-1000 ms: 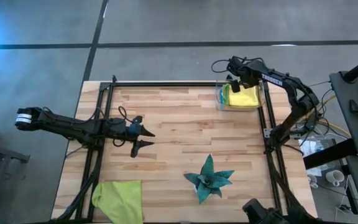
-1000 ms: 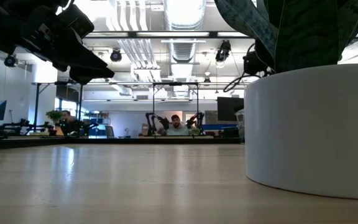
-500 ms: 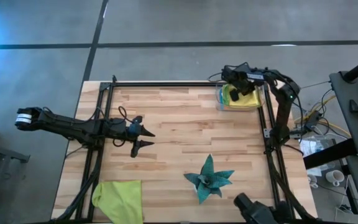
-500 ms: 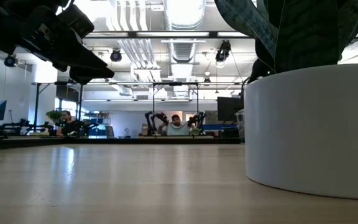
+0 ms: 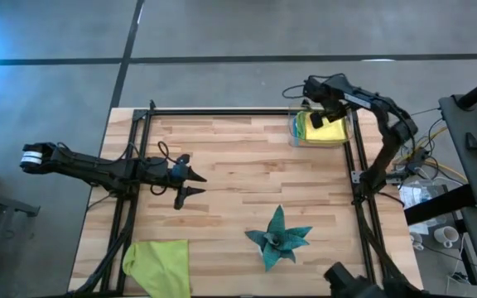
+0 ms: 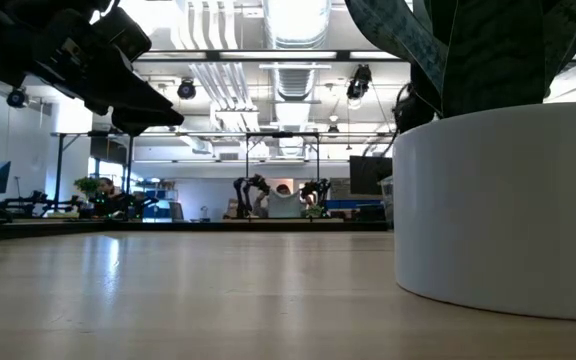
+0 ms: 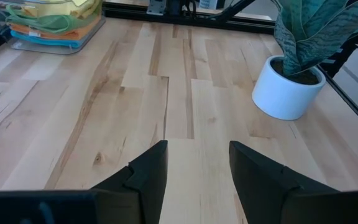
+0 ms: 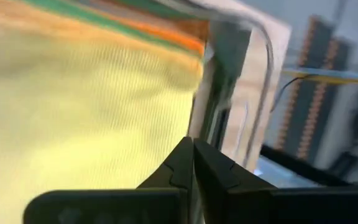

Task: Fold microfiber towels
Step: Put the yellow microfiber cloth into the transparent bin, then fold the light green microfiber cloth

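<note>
A clear bin (image 5: 293, 137) at the table's far right holds stacked microfiber towels with a yellow one (image 5: 333, 132) on top. In the left wrist view, green, orange and light blue towels (image 7: 50, 26) show under it. My right gripper (image 5: 315, 118) is shut and points down over the yellow towel (image 8: 73, 112), close to the bin's wall (image 8: 263, 56). A lime green towel (image 5: 160, 263) lies spread on the table's near left corner. My left gripper (image 5: 199, 185) hovers open over the bare wood left of centre, with nothing between its fingers (image 7: 197, 149). My right gripper comes at the yellow towel from above, slanting down, with its shut fingertips (image 8: 185, 155) at the towel's edge (image 8: 182, 118) beside the bin's wall. I cannot tell whether they touch the towel. No cloth shows between the fingers.
A teal spiky plant in a white pot (image 5: 280, 237) stands near the table's front, right of centre, and looms large in the low view (image 6: 498, 200). Black frame rails (image 5: 222, 110) run along the far, left and right edges. Bare wood lies between the arms.
My right arm swung toward the table's left and its gripper dipped lower over the yellow towel. It then came back up to about where it was, tipped a little differently. The gripper stays shut. The towels in the bin have kept their place.
</note>
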Robot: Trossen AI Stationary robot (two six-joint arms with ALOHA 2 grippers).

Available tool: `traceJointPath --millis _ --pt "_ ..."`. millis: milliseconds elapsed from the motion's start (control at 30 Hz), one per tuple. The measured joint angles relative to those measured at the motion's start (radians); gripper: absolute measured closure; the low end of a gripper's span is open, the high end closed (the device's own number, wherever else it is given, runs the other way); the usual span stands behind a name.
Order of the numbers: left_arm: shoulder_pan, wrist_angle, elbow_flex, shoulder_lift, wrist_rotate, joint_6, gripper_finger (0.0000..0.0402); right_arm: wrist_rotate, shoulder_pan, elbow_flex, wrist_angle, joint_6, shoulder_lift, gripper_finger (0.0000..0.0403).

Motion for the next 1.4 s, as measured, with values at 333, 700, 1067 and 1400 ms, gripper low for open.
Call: traceJointPath --millis 333,700,1067,1400 --pt "0.000 -0.016 -0.002 0.000 0.013 -0.005 0.0245 -0.138 0.036 -0.062 -0.100 0.011 -0.050 0.0394" --pt "0.000 -0.026 -0.002 0.000 0.018 0.000 0.0245 -0.036 0.085 -0.180 -0.086 -0.044 0.036 0.0394" --pt "0.000 -0.023 0.011 0.000 0.018 -0.004 0.0245 -0.140 0.081 -0.182 0.027 -0.092 0.030 0.0394" --pt "0.000 -0.020 0.011 0.000 0.018 -0.005 0.0245 -0.116 0.082 -0.115 -0.011 -0.108 -0.069 0.0394"
